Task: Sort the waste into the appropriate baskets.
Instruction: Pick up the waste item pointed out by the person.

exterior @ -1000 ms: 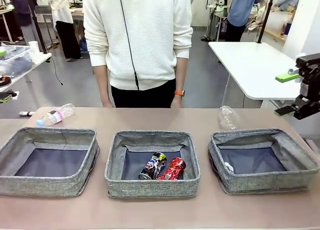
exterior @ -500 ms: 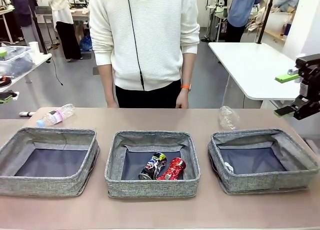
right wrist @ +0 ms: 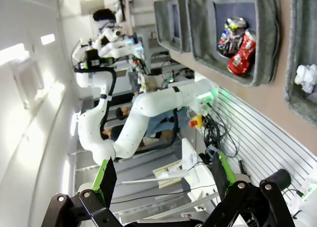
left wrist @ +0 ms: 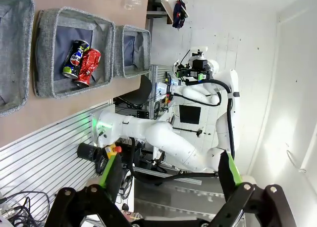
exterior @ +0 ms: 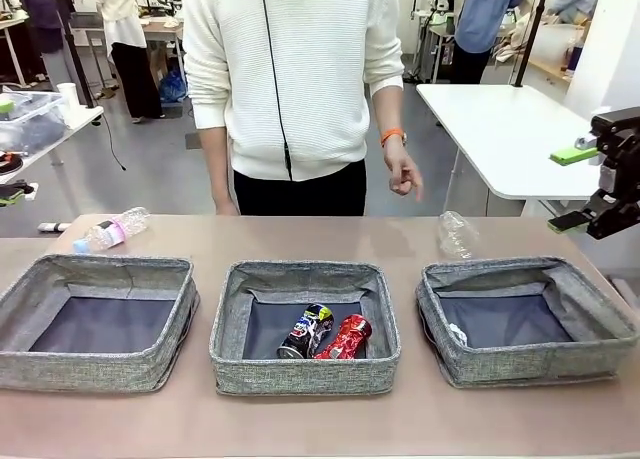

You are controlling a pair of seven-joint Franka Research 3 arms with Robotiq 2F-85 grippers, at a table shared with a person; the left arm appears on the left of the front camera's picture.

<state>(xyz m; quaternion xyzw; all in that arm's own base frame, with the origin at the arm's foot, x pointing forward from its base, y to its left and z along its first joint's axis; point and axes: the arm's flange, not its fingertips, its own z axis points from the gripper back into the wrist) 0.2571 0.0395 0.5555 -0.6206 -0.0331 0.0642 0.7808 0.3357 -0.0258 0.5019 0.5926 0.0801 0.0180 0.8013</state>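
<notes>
Front view: person's left hand (exterior: 403, 174) has lifted off the brown table (exterior: 300, 237) edge vs 1 s ago, fingers loosely curled, empty, prob. going for waste. Clear crumpled plastic bottle (exterior: 455, 234) lies just below-right of it; pink-labelled blue-capped clear bottle (exterior: 110, 229) far left. Right gripper (exterior: 572, 187) spread wide, empty, well right of hand; left gripper (left wrist: 168, 185) also spread.

No text, brand, number or sign legible anywhere except a Pepsi logo. Print on dark printed can (exterior: 306, 330) in middle basket (exterior: 300, 376): blue, white and red patches (Pepsi logo, recognisable from left wrist view). Pink label on bottle (exterior: 110, 230), far left of surface (exterior: 300, 424): blurred, unreadable.
</notes>
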